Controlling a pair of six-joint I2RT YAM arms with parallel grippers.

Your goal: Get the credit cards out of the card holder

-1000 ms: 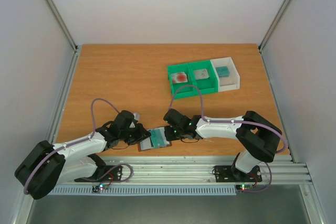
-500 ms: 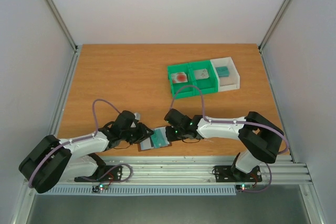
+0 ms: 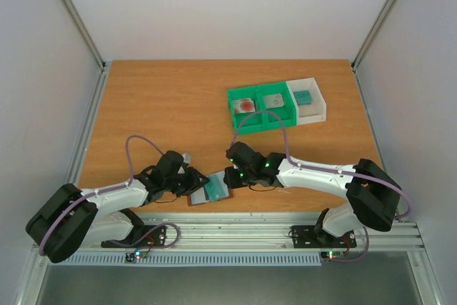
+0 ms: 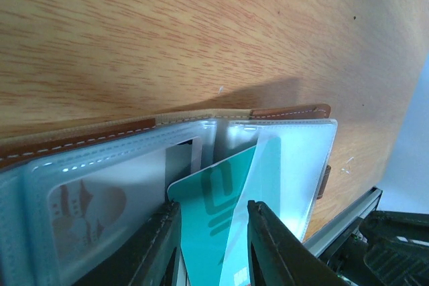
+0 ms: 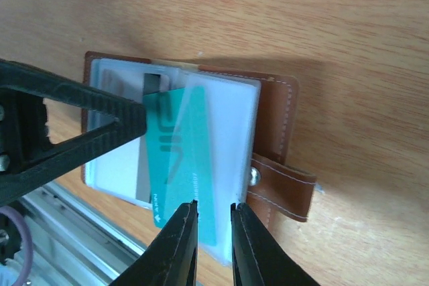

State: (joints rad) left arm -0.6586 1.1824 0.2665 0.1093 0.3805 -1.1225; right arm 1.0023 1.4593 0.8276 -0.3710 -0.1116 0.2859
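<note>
Wood table point(image 3: 164, 105). Green tray point(image 3: 259, 102) and white tray point(image 3: 314, 114) sit far right, one card per compartment. Holder point(image 5: 271, 118) lies open at the near edge, between both arms, well apart from the trays. Left gripper point(image 4: 213, 213) partly open, one finger point(image 5: 74, 92) tip on the holder. Right gripper point(image 5: 213, 209) narrow, over the near edge of the clear sleeve point(image 5: 231, 125), nothing clamped. Teal card point(image 5: 175, 165) skewed, partly out of the sleeve, showing in both gaps.

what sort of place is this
Probably a robot test cell in a lab: plain white walls on aluminium frame posts box in a wooden table, and two white-and-black robot arms are bolted to a metal rail at its near edge.
</note>
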